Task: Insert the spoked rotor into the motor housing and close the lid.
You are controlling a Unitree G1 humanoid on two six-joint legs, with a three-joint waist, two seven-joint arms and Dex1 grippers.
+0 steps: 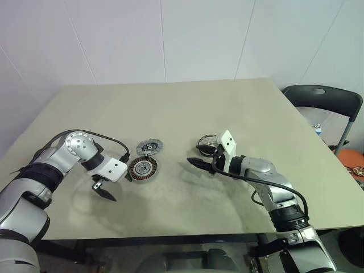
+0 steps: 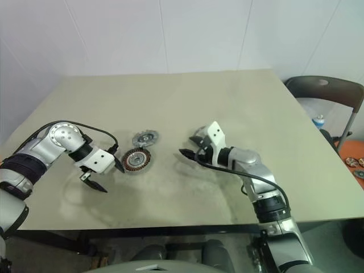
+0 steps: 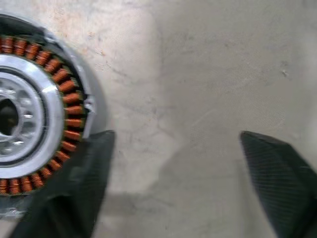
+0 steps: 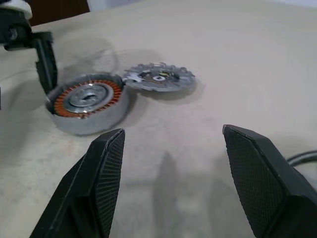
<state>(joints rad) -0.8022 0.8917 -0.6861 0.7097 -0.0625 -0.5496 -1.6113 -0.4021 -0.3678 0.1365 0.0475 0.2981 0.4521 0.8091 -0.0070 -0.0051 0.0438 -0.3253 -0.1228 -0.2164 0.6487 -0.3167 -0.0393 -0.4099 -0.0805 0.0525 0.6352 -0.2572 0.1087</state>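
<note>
Nearest, both grippers hang empty with fingers spread, the left gripper (image 1: 104, 189) just beside the motor housing (image 1: 142, 168), the right gripper (image 1: 200, 164) near the spoked rotor (image 1: 206, 143), which it should pinch by its rim, the lid (image 1: 149, 147) just beyond the housing.

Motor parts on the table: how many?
3: motor housing by the left end effector, lid touching it behind, spoked rotor behind the right end effector.

A plain lab: bare worktable (image 1: 170, 114), white panelled wall (image 1: 170, 40), folding chair (image 1: 324, 102).
</note>
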